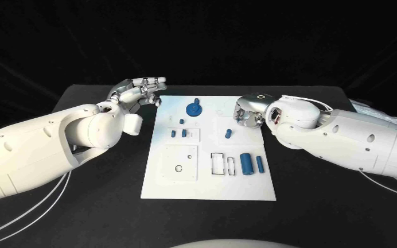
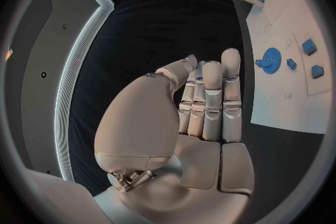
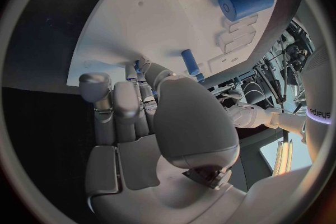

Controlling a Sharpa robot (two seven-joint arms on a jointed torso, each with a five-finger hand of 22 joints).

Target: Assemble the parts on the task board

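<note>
While the task board (image 1: 209, 185) lies flat at the centre of the black table (image 1: 99, 213), both hands sit at its far corners, one to each side. The left hand (image 1: 136, 92) hovers just off the board's far left corner, at about ten o'clock from the board's middle; its fingers (image 2: 210, 102) stand nearly straight and close together, the thumb apart, and it holds nothing. The blue gear (image 1: 194, 108) lies on the board at about three o'clock from that hand, near it but not touching.

The right hand (image 1: 250, 114) is over the board's far right edge, at about two o'clock from the middle, fingers curled in toward the palm (a small blue part at their tips). A small upright blue peg (image 1: 228, 134) stands just beside it, at about seven o'clock from the hand.

Other parts on the board: small blue blocks (image 1: 179, 134) left of centre, and a thick blue cylinder (image 1: 245, 163) with a thinner blue rod (image 1: 260, 165) beside it at the near right. Rectangular slots (image 1: 217, 163) lie just left of the cylinder.

The right arm's casing hides the board's right edge near the hand. The right fingertips are hard to make out in the head view.
</note>
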